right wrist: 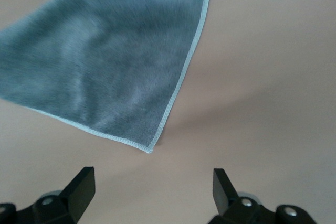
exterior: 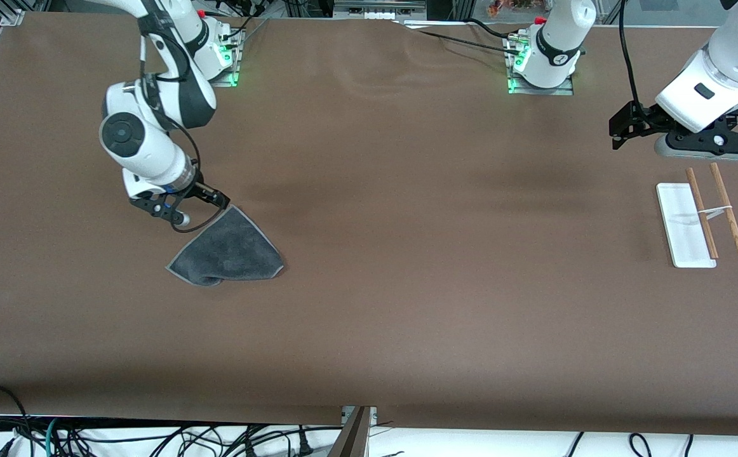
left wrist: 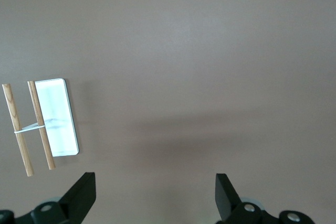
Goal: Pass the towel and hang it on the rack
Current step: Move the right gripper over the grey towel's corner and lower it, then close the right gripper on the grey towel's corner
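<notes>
Soft grey towel (exterior: 228,251) looked limp, best pinched at its corner; right hand (right wrist: 152,192) hovered spread; left hand (left wrist: 155,195) waited, spread.

Even overhead light, front view sharp. Soft broad shadows on brown table (exterior: 369,304) mid-span. Green LED glow at both arm bases. Right wrist view: towel (right wrist: 115,61) slightly blurred. Left wrist view: rack (left wrist: 55,124) base glares white, faint shadow band.
</notes>
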